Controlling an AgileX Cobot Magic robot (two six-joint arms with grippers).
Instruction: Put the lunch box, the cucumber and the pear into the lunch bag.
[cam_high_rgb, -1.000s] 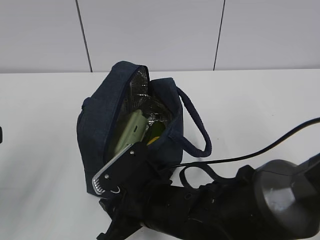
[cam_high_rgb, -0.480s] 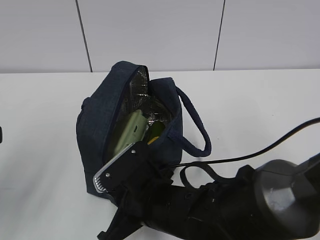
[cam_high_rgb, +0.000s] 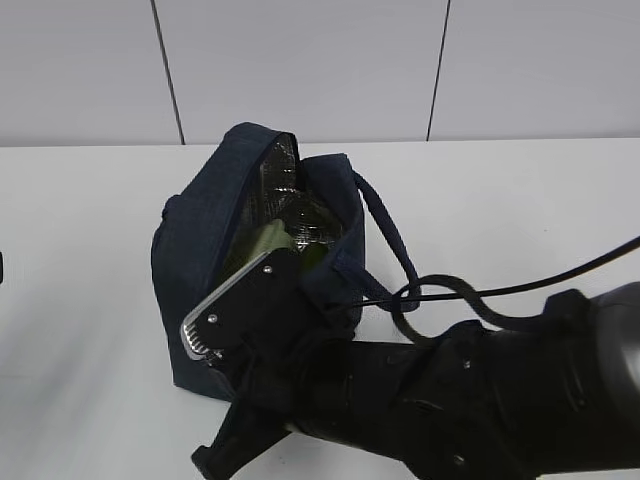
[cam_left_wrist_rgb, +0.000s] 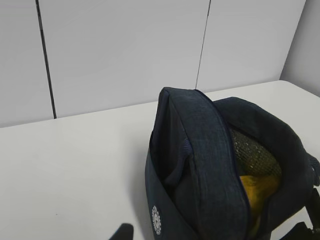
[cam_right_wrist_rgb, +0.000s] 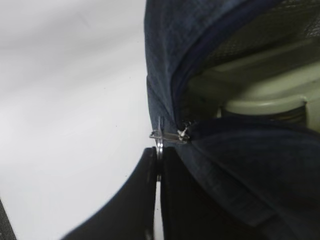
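The dark navy lunch bag (cam_high_rgb: 195, 250) stands on the white table with its top unzipped. Inside lean the sage-green lunch box (cam_high_rgb: 262, 240) and a sliver of dark green cucumber (cam_high_rgb: 313, 256). In the left wrist view the yellow pear (cam_left_wrist_rgb: 257, 187) shows deep in the bag (cam_left_wrist_rgb: 200, 150). My right gripper (cam_right_wrist_rgb: 159, 156) is shut on the metal ring zipper pull (cam_right_wrist_rgb: 159, 144) at the bag's near end, with the lunch box (cam_right_wrist_rgb: 260, 95) just beyond. Of my left gripper only one dark fingertip (cam_left_wrist_rgb: 122, 233) shows, left of the bag, holding nothing.
The bag's loop handle (cam_high_rgb: 392, 245) hangs over its right side. My right arm (cam_high_rgb: 450, 400) and its black cable (cam_high_rgb: 520, 290) fill the front right of the table. A pale panelled wall (cam_high_rgb: 300, 70) stands behind the table's far edge.
My right gripper has shut on the ring pull. The right arm has shifted up and in against the bag's front, hiding the pear in the exterior view. The bag has barely moved.
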